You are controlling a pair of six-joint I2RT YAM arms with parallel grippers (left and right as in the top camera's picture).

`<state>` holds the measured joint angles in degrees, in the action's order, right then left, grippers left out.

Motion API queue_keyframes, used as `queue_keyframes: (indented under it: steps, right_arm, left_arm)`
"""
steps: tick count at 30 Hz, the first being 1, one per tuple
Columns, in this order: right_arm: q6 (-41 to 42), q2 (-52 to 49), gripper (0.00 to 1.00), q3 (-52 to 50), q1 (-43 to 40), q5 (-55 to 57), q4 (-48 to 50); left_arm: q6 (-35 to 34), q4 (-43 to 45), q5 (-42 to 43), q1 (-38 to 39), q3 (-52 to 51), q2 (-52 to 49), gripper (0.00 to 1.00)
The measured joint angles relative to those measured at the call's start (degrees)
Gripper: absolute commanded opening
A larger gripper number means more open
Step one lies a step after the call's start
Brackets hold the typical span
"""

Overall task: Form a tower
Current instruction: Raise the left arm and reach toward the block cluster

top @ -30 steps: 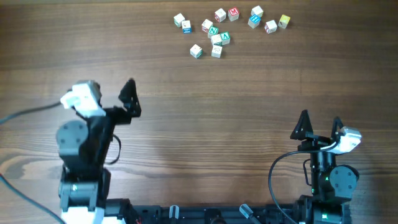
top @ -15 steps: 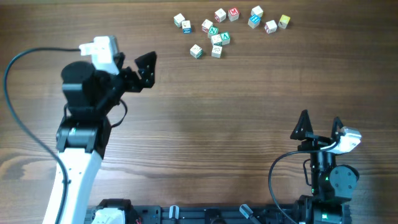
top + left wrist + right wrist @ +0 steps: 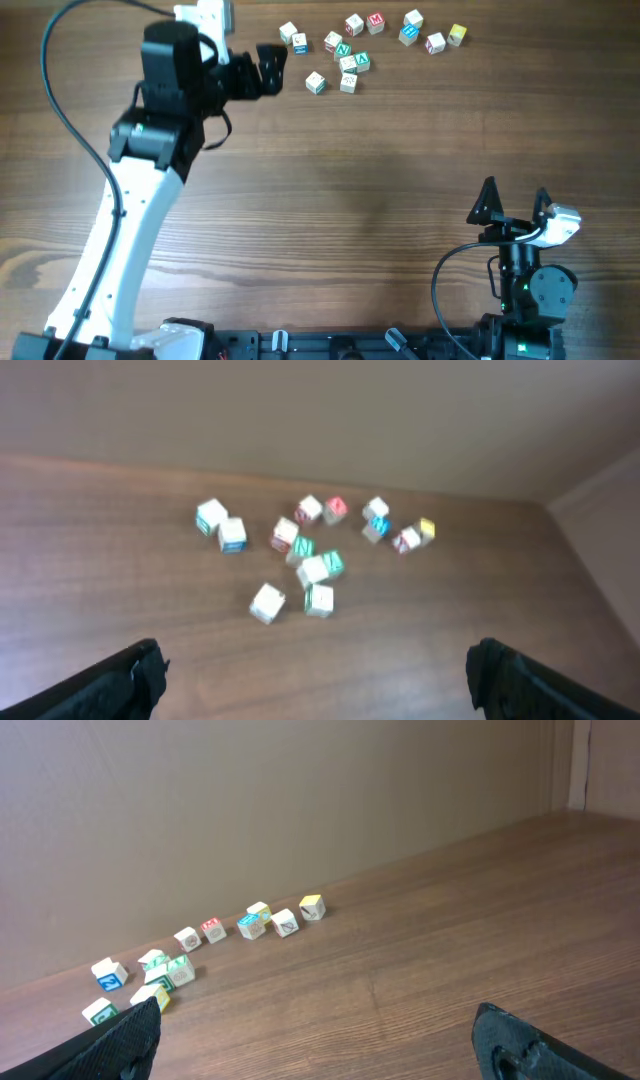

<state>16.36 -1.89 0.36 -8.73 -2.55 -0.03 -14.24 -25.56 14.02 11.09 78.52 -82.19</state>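
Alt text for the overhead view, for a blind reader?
The left gripper, open, hovers beside scattered letter cubes at the far side of a wooden table. The right gripper sits open and empty near its base.

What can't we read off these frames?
- Letters on the cubes: too small in overhead, blurred in left wrist.
- Whether any cube sits on another: overhead looks straight down, and right wrist sees them far off and tiny.
- Nearest cubes in right wrist: partly hidden behind its own jaws at lower left.
- Left wrist jaws: only the tips show; the bottom edge cuts off the rest.
- Left arm: base cut off by overhead's bottom edge.
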Motion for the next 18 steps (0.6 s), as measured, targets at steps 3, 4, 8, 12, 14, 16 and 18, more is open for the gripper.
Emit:
queue_keyframes:
  steps: [3, 4, 8, 12, 14, 16, 18]
  right_arm:
    - [0.0, 0.0, 1.00, 0.0, 0.0, 0.0, 0.0]
    - [0.0, 0.0, 1.00, 0.0, 0.0, 0.0, 0.0]
    - [0.0, 0.0, 1.00, 0.0, 0.0, 0.0, 0.0]
    - [0.0, 0.0, 1.00, 0.0, 0.0, 0.0, 0.0]
    - [0.0, 0.0, 1.00, 0.0, 0.0, 0.0, 0.0]
    - [0.0, 0.0, 1.00, 0.0, 0.0, 0.0, 0.0]
    - [0.0, 0.0, 1.00, 0.0, 0.0, 0.0, 0.0]
  left_arm:
    - [0.0, -3.9, -1.3, 0.3, 5.9, -3.3, 1.00]
    - [0.0, -5.7, -2.0, 0.6, 7.8, -4.7, 1.00]
    - [0.0, -8.8, -3.2, 1.4, 11.3, -7.8, 1.00]
    - [0.0, -10.5, -3.7, 2.2, 12.7, -9.0, 1.00]
    - [0.2, -10.7, -3.8, 2.4, 12.7, -9.1, 1.00]
    - [0.5, -10.8, -4.0, 2.5, 13.2, -9.9, 1.00]
    - [0.7, -10.7, -4.8, 2.5, 14.1, -11.7, 1.00]
